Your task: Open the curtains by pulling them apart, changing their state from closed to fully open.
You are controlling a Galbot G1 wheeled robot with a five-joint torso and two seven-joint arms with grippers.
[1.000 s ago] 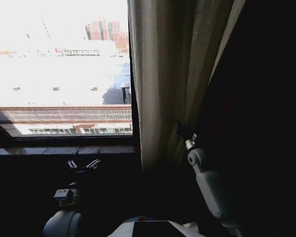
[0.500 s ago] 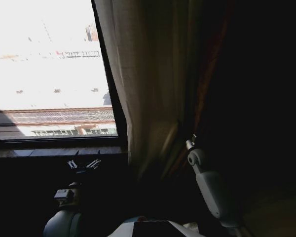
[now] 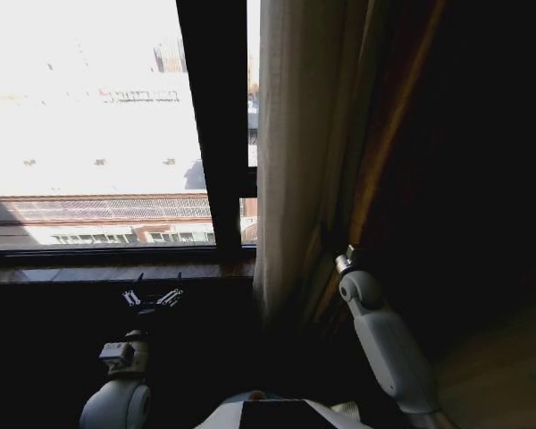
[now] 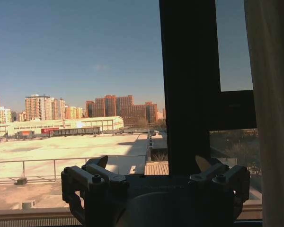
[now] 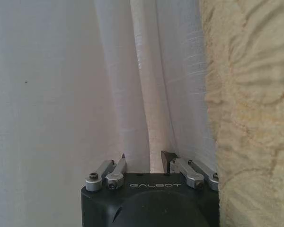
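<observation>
The window (image 3: 89,134) takes up the upper left of the head view, bright with rooftops and distant buildings, and it is uncovered there. A dark vertical frame bar (image 3: 216,125) stands just right of that glass, with a narrow strip of pane between it and the fabric. The sheer white curtain (image 3: 290,152) hangs in the upper middle of the head view, gathered into long pleats; its left edge runs almost straight down beside the frame bar and its lower end narrows toward the right arm. To its right, touching it, is the tan-gold drape (image 3: 389,143), and beyond that the right of the frame is dark. A sill (image 3: 98,270) runs along the foot of the glass in the lower left.

The right arm (image 3: 384,344) rises from the lower middle right, its wrist reaching into the curtain's lower folds. In the right wrist view the right tool (image 5: 144,161) sits at the lower middle with a pleat of the sheer curtain (image 5: 132,94) running down between its fingertips (image 5: 119,166); the gap is narrow, and a firm pinch cannot be told for certain. The textured drape (image 5: 246,109) fills the right edge of that view, just beside the tool.

The left tool (image 3: 151,297) is in the lower left of the head view, below the sill and well apart from the curtain, spread wide with nothing between its fingers. In the left wrist view the left tool (image 4: 154,163) faces the open pane and frame bar (image 4: 189,85), with the curtain's edge (image 4: 272,109) at the right.
</observation>
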